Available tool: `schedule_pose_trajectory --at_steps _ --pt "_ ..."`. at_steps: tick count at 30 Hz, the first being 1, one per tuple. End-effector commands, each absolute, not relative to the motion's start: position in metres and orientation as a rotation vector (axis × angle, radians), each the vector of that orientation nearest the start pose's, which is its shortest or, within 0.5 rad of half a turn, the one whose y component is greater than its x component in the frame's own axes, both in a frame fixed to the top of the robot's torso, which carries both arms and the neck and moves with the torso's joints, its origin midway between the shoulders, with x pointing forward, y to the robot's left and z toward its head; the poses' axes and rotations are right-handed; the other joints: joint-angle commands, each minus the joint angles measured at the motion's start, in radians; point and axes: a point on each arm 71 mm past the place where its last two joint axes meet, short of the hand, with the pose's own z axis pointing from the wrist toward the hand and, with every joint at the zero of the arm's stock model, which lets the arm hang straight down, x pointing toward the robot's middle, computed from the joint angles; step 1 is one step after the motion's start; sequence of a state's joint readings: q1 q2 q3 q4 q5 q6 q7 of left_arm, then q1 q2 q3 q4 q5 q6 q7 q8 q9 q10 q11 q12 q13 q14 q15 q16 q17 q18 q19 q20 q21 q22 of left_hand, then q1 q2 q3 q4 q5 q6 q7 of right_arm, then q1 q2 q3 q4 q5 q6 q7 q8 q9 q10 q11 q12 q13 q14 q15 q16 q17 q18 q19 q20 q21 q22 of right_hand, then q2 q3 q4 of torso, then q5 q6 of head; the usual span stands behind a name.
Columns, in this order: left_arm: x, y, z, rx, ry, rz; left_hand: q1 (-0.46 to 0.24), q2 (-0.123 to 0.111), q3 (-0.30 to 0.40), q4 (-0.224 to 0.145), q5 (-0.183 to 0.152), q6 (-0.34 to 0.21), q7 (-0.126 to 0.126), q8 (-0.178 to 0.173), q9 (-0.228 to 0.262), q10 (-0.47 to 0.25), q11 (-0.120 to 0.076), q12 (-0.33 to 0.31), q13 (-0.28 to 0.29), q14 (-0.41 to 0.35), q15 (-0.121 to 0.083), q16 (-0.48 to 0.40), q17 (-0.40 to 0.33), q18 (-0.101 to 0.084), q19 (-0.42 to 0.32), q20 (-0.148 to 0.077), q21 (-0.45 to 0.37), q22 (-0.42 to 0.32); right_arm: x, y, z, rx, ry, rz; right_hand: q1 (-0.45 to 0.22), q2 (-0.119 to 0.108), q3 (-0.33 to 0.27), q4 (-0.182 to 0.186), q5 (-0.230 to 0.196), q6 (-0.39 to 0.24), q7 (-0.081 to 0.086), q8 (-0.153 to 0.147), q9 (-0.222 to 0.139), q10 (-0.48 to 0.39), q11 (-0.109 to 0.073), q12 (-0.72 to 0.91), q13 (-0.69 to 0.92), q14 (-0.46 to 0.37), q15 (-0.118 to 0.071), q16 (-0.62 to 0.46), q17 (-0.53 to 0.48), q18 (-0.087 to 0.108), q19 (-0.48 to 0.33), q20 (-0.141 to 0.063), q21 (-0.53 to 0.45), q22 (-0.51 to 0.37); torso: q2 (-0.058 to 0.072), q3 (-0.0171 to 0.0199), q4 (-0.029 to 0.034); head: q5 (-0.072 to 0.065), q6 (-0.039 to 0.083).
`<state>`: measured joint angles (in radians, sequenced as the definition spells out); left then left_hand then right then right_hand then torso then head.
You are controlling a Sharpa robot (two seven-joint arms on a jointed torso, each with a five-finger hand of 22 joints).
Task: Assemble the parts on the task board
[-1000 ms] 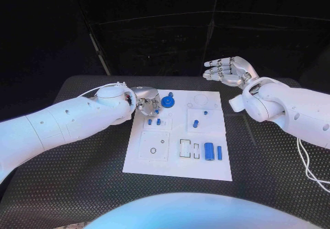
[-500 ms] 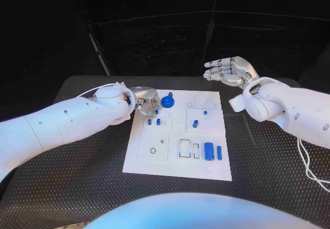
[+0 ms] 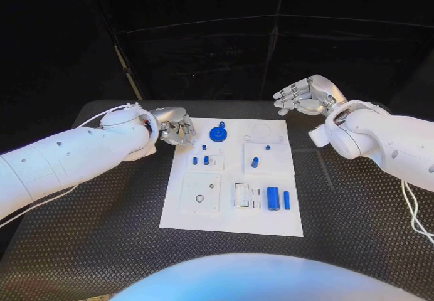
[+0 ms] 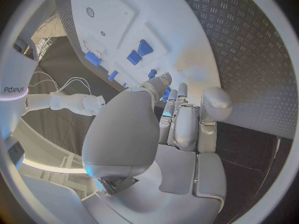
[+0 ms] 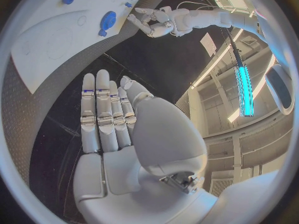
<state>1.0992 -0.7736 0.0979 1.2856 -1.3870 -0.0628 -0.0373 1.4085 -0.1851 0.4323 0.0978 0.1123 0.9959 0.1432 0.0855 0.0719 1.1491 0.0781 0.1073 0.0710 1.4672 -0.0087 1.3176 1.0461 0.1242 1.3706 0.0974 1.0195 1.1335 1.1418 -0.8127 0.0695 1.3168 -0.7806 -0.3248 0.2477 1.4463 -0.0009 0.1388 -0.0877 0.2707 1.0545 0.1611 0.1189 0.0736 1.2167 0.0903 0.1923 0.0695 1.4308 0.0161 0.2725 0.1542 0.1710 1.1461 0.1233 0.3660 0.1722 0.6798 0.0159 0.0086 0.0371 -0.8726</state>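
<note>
A white board (image 3: 231, 219) lies mid-worktop, small blue parts (image 3: 273, 198) scattered on it. The left hand (image 3: 175, 129), fingers loose and empty, hovers at its far-left corner beside a blue round piece (image 3: 218, 133). The right hand (image 3: 306, 95) is raised, empty. Likely next: grasp a part.

A cool, bluish light falls from above onto the white task board (image 3: 231, 182), which is the brightest thing in the head view; the black table (image 3: 90, 238) around it stays dim and the far background goes almost fully dark. Both arms are evenly lit, with soft shadows on their undersides. The head view is sharp across the board. Both wrist views bend straight edges strongly toward the circle's rim (the board's edge curves plainly). In the right wrist view a bright ceiling light strip (image 5: 241, 84) glares cyan, and a pale strip (image 5: 218, 59) beside it blooms.
</note>
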Motion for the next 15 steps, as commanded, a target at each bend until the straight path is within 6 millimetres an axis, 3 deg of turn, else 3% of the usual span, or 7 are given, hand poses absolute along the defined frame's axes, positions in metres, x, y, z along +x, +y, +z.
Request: schedule_pose_trajectory --at_steps 1,2,4,9,12,15 --pt "0.521 0.246 -0.209 -0.262 1.802 -0.846 -0.009 -0.001 -0.001 0.005 -0.005 0.015 0.0 0.007 0.002 0.015 0.002 0.006 0.003 0.004 0.003 -0.014 -0.019 0.003 -0.015 0.0 -0.029 -0.021 0.518 -0.247 -0.181 0.216 1.611 0.929 -0.006 -0.015 0.005 -0.016 -0.002 0.024 -0.011 0.003 -0.004 0.042 -0.018 -0.002 0.002 0.077 -0.02 0.051 0.035 0.011 0.048 -0.031 0.065 0.037 0.001 -0.0001 -0.0001 -0.014 0.001" --pt "0.521 0.249 -0.207 -0.306 1.785 -0.875 -0.009 -0.001 -0.001 0.005 -0.005 0.018 0.001 0.008 0.002 0.019 0.002 0.008 0.003 0.001 0.003 -0.019 -0.027 0.005 -0.02 0.0 -0.04 -0.029 0.517 -0.247 -0.181 0.181 1.625 0.897 -0.009 -0.017 0.009 -0.021 -0.002 0.03 -0.013 0.0 -0.005 0.054 -0.027 -0.008 0.003 0.078 -0.024 0.081 0.054 0.011 0.056 -0.039 0.09 0.053 0.001 -0.0002 0.0001 -0.017 0.002" --pt "0.52 0.255 -0.204 -0.413 1.744 -0.95 -0.009 0.001 0.0 0.005 -0.005 0.024 0.003 0.01 0.0 0.024 0.003 0.011 0.003 -0.031 0.005 -0.075 -0.119 0.023 -0.065 0.001 -0.138 -0.101 0.513 -0.247 -0.183 0.101 1.657 0.822 -0.023 -0.023 0.022 -0.03 -0.003 0.043 -0.016 -0.012 -0.007 0.077 -0.037 -0.028 0.004 0.075 -0.033 0.174 0.111 0.008 0.062 -0.052 0.149 0.092 0.001 0.0003 0.0006 -0.024 0.006" --pt "0.516 0.263 -0.196 -0.7 1.631 -1.176 -0.003 0.01 0.002 0.0 -0.005 0.043 0.011 0.018 -0.001 0.031 0.008 0.025 0.005 -0.11 0.01 -0.202 -0.303 0.057 -0.171 0.006 -0.352 -0.253 0.503 -0.242 -0.189 -0.064 1.713 0.653 -0.058 -0.039 0.048 -0.031 -0.013 0.044 -0.017 -0.037 -0.008 0.078 -0.033 -0.076 0.001 0.078 -0.041 0.296 0.192 0.006 0.058 -0.055 0.231 0.149 0.001 0.0012 -0.0041 -0.04 0.017" --pt "0.512 0.261 -0.194 -0.849 1.568 -1.317 -0.002 0.017 0.0 -0.003 -0.005 0.049 0.012 0.021 -0.002 0.037 0.007 0.036 0.008 -0.149 0.011 -0.26 -0.383 0.059 -0.191 0.008 -0.381 -0.269 0.498 -0.233 -0.193 -0.148 1.724 0.576 -0.081 -0.049 0.066 -0.024 -0.021 0.038 -0.014 -0.05 -0.008 0.058 -0.025 -0.11 -0.003 0.081 -0.037 0.365 0.236 0.007 0.063 -0.052 0.272 0.176 0.0 0.0014 -0.0035 -0.044 0.022" --pt "0.508 0.257 -0.194 -0.904 1.543 -1.384 -0.003 0.018 -0.003 -0.003 -0.005 0.05 0.012 0.022 -0.002 0.042 0.006 0.043 0.009 -0.157 0.011 -0.272 -0.4 0.059 -0.194 0.008 -0.388 -0.273 0.494 -0.224 -0.196 -0.193 1.724 0.543 -0.099 -0.065 0.093 -0.02 -0.026 0.03 -0.013 -0.055 -0.008 0.05 -0.026 -0.129 -0.002 0.081 -0.034 0.555 0.417 0.009 0.066 -0.049 0.324 0.21 0.0 0.001 -0.0014 -0.047 0.026"
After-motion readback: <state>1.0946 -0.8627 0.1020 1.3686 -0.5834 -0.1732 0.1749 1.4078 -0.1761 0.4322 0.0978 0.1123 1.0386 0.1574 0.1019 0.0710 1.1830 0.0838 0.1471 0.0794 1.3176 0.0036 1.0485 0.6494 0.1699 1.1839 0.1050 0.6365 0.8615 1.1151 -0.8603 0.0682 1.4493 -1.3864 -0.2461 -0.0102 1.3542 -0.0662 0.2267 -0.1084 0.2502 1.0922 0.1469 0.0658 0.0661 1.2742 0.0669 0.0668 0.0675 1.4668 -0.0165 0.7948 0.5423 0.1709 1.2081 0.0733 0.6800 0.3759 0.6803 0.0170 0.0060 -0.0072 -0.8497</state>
